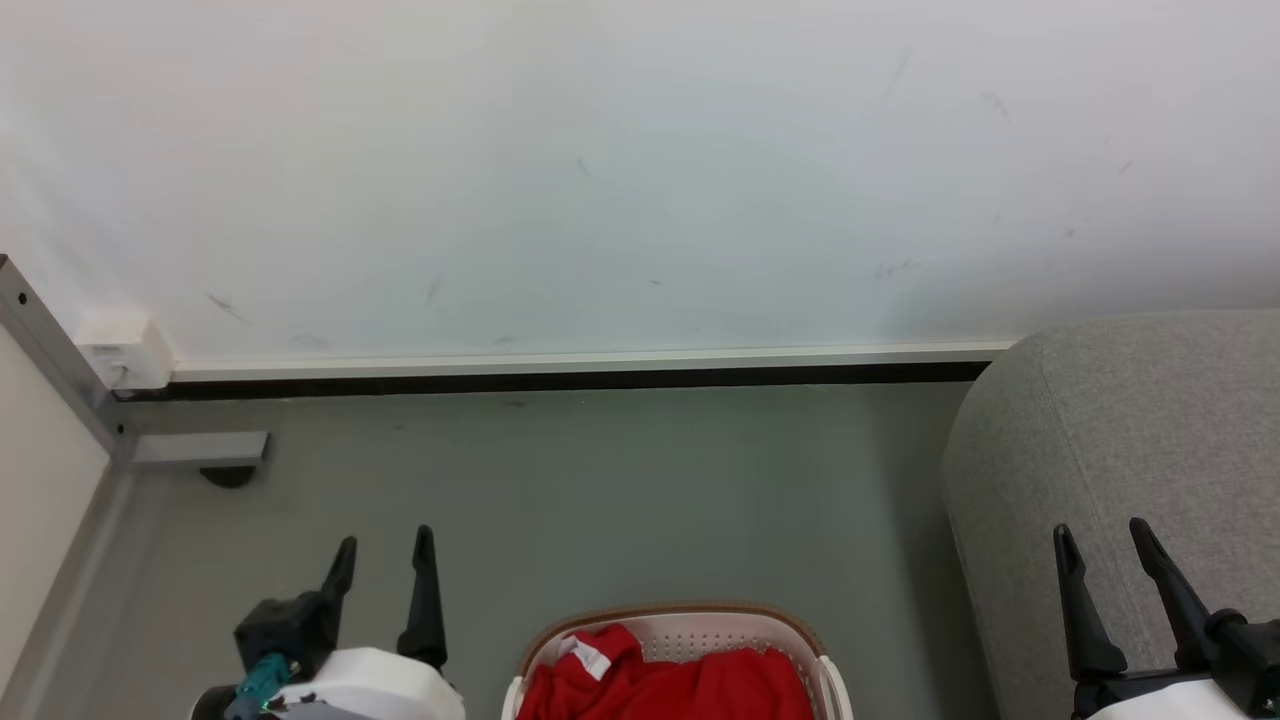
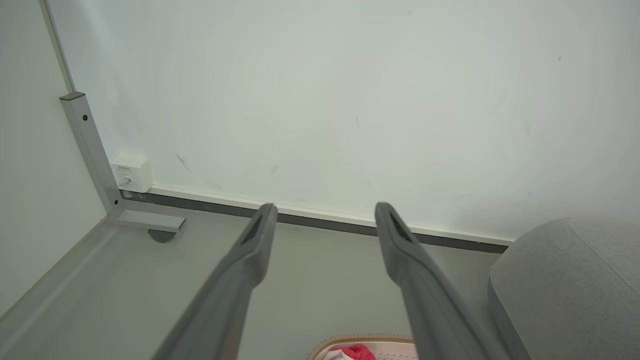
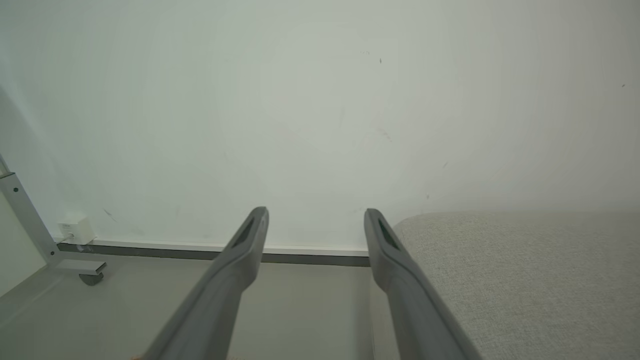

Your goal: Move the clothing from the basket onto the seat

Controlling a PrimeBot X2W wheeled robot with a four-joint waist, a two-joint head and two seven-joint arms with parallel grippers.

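Clothing (image 1: 690, 688): plain bright red, with a small white label (image 1: 590, 657). Basket (image 1: 700, 636): white, patterned with rows of small holes, tan-brown rim band. Seat (image 1: 1130, 430), right of the basket: light grey, fine woven texture. Floor (image 1: 600, 500) around the basket: flat grey. Wall (image 1: 640, 180) beyond the basket: off-white, faint dark scuffs; white skirting (image 1: 580, 360) over a black band. Left gripper (image 1: 385, 537) and right gripper (image 1: 1099, 527), flanking the basket: black.

One basket (image 1: 680, 611) of clothing (image 1: 700, 686), one seat (image 1: 1130, 420), two end effectors (image 1: 384, 540) (image 1: 1101, 530).
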